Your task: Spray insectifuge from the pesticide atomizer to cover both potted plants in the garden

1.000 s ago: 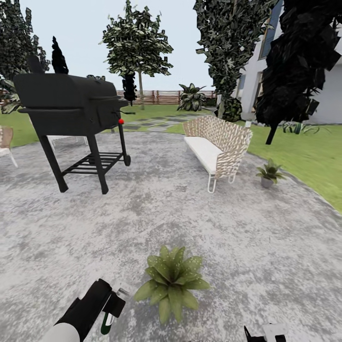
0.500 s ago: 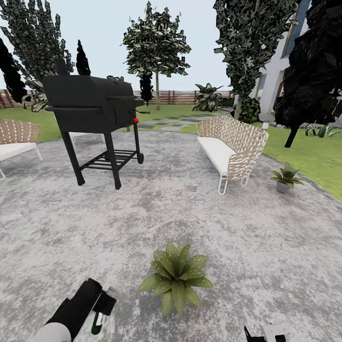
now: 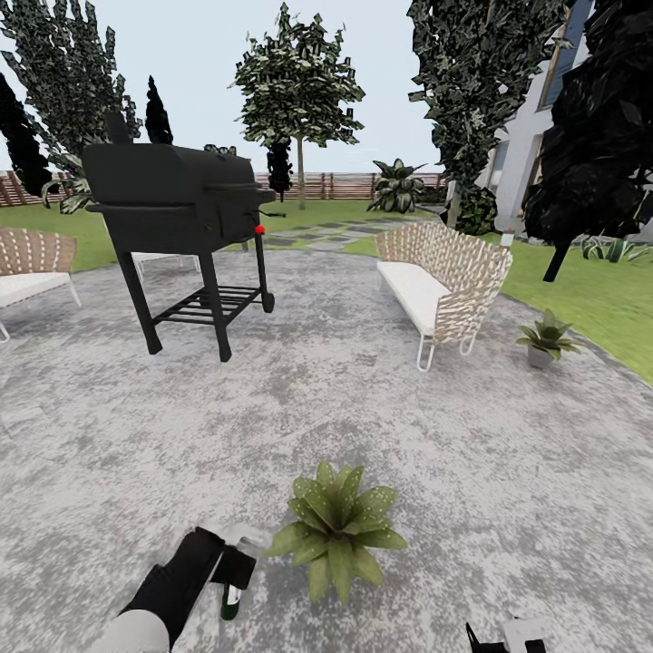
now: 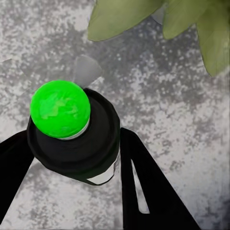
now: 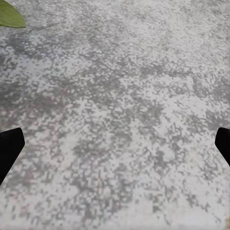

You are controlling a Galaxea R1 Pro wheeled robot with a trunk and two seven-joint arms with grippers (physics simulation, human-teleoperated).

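Patio scene with the spray bottle held beside the nearer plant.

Head view: the black left gripper (image 3: 234, 570) grips the small dark green pesticide atomizer (image 3: 233, 599) low over the round grey mottled paved patio (image 3: 472, 453), just beside the nearer potted plant (image 3: 337, 531), a low rosette of broad pointed green leaves; a second potted rosette in a small grey pot (image 3: 545, 339) stands well apart at the patio's edge, near a woven white-cushioned bench (image 3: 437, 286), with a black barbecue grill (image 3: 177, 218) further off. Left wrist view: two black fingers (image 4: 143, 187) pinch the bottle's black head with its bright green spot (image 4: 60, 109), leaves close ahead. Right wrist view: the right gripper's (image 5: 115, 146) black fingertips (image 5: 9, 148) stand spread wide over bare paving.
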